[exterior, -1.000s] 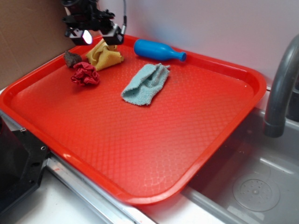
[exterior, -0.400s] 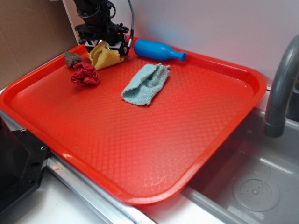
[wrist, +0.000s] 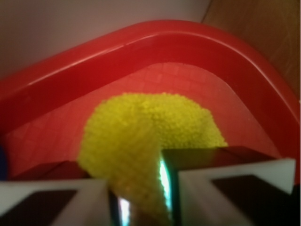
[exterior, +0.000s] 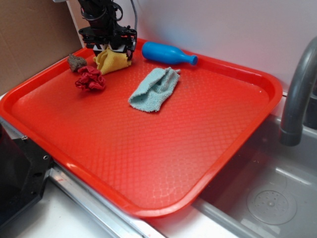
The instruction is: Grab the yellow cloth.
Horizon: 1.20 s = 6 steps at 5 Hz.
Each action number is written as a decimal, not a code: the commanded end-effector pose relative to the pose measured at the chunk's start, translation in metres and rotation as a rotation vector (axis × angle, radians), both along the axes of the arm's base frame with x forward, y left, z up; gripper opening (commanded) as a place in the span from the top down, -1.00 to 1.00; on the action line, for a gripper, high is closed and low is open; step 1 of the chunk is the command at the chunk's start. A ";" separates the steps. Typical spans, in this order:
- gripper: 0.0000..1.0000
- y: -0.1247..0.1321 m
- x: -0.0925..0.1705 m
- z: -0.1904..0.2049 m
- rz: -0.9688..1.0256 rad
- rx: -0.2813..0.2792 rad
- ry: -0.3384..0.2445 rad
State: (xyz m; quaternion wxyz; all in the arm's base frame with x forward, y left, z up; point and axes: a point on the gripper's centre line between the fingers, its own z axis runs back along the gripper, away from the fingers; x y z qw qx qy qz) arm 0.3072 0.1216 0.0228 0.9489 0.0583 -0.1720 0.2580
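The red tray [exterior: 163, 163] rests at a sink's edge, its near half bare. Mid-tray lies a pale blue-green cloth [exterior: 154, 89]. Left of it sit a red ruffled cloth [exterior: 90, 78] and, just beyond that, a small dark brown lump [exterior: 77, 62] near the rim. A blue bottle [exterior: 167, 53] lies on its side along the far wall of the tray.

The yellow cloth [exterior: 113, 61] sits in the tray's far left corner, between the lump and the bottle. The gripper [exterior: 110, 48] is down on top of it.

The exterior view hides the fingertips in the yellow cloth, below the arm's black body. The wrist view supplies them: the yellow cloth [wrist: 141, 136] bunches up between the two fingers [wrist: 225, 188], the jaws drawn in to a narrow gap with a fold pinched between them. The tray's corner rim [wrist: 188, 42] curves behind.
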 end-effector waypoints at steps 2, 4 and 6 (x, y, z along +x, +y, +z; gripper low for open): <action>1.00 -0.026 -0.020 0.092 0.022 -0.080 0.099; 1.00 -0.081 -0.068 0.154 -0.155 -0.228 0.182; 1.00 -0.121 -0.121 0.185 -0.317 -0.282 0.220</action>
